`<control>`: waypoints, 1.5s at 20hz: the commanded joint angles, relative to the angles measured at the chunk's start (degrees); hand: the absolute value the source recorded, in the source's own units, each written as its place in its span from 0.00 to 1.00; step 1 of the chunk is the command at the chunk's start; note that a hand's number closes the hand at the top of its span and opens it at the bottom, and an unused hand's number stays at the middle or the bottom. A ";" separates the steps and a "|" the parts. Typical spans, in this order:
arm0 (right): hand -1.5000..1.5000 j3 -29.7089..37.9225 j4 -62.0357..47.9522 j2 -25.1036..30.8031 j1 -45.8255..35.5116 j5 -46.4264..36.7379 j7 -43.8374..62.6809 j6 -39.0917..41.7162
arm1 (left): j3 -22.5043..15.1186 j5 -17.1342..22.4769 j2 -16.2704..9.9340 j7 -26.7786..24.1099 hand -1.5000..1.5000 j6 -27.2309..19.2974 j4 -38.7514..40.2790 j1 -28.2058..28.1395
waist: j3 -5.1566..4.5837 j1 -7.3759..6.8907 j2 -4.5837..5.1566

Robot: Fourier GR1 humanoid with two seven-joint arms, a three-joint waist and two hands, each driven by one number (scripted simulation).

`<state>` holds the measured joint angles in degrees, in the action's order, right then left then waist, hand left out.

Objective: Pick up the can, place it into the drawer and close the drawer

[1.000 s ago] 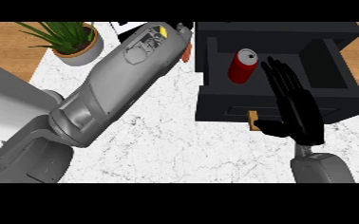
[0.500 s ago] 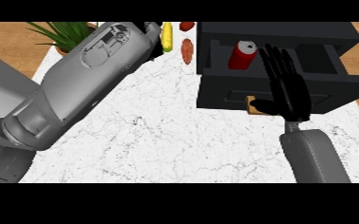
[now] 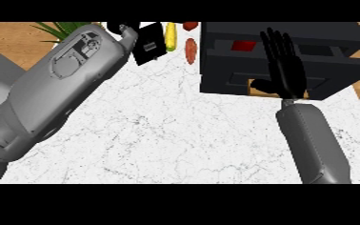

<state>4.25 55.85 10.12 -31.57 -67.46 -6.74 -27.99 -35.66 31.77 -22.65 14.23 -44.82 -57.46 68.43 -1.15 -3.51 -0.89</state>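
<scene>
Can, label unreadable, lies in the drawer beside the flat, spread right hand.

white veined marble counter

bright even light, soft faint shadows, no glare, no blur

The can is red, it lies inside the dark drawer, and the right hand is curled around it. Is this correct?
Not fully. The head view shows the right hand open, its fingers straight and laid flat over the drawer, not curled around the can. The rest stands: the can is red and lies inside the dark drawer.
</scene>
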 commanded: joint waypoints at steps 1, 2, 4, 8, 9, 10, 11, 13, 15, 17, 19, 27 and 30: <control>0.00 2.12 -11.06 -1.32 -4.83 -0.33 -0.92 -5.73 | 0.25 -0.55 -2.03 1.09 0.00 0.23 -3.94 -3.47 | 1.26 -0.30 1.43; 0.00 2.51 -12.94 -1.85 -5.56 0.17 -1.70 -7.04 | -0.11 -1.17 -0.50 0.96 0.00 -0.86 -3.54 -3.97 | 1.27 0.26 1.52; 0.00 4.16 -18.39 -1.32 -10.63 -0.15 -1.00 -8.49 | -0.65 -2.06 -2.57 1.78 0.00 -1.11 -7.06 -5.25 | 1.29 -0.95 1.60; 0.00 5.17 -24.57 -1.77 -15.84 -2.29 1.76 -11.43 | -0.76 -2.56 -4.65 2.55 0.00 -0.72 -11.47 -9.62 | 1.27 -1.23 1.71; 0.00 5.73 -26.18 0.23 -18.31 -1.84 0.14 -10.48 | -0.79 -3.10 -3.76 2.59 0.00 -0.58 -10.33 -9.28 | 1.28 -0.37 1.82; 0.00 6.86 -27.60 0.78 -17.72 -0.67 -2.04 -13.43 | 0.56 -2.88 -4.04 2.40 0.00 -0.33 -9.87 -9.00 | 1.30 -0.11 1.98; 0.00 6.08 -28.59 -1.39 -18.86 -2.58 0.75 -15.02 | -1.17 -3.56 -4.31 2.38 0.00 -0.92 -13.36 -11.74 | 1.27 -1.08 1.83; 0.00 7.36 -31.11 0.43 -23.58 -1.92 1.04 -12.81 | -0.54 -3.68 -5.17 2.85 0.00 -1.06 -14.61 -12.43 | 1.28 -1.54 2.00; 0.00 7.41 -33.99 -0.12 -26.10 -2.88 2.25 -13.12 | 0.36 -4.17 -5.80 3.21 0.00 -1.16 -14.98 -12.18 | 1.26 -1.25 2.09; 0.00 7.60 -35.66 -0.40 -26.86 -3.25 2.08 -15.38 | 1.80 -3.81 -7.57 -0.36 0.00 1.90 -14.59 -15.75 | 1.22 -0.96 2.34; 0.00 9.12 -37.11 2.23 -29.57 -1.72 0.17 -13.18 | 2.06 -3.81 -8.20 1.19 0.00 1.56 -15.91 -15.23 | 1.27 -1.79 2.61; 0.00 10.73 -41.25 1.48 -33.34 -1.70 1.96 -15.21 | 0.14 -5.92 -7.30 2.55 0.00 -0.27 -21.74 -18.67 | 1.33 -2.57 2.55; 0.00 12.01 -42.58 2.31 -33.17 0.25 -3.33 -12.55 | 0.51 -6.22 -7.67 0.02 0.00 0.46 -23.14 -22.81 | 1.31 -2.04 2.53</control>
<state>14.09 14.08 13.26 -62.56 -69.70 -7.98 -39.78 -34.95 26.25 -29.89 15.04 -44.30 -78.17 48.64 -0.01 -4.86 1.51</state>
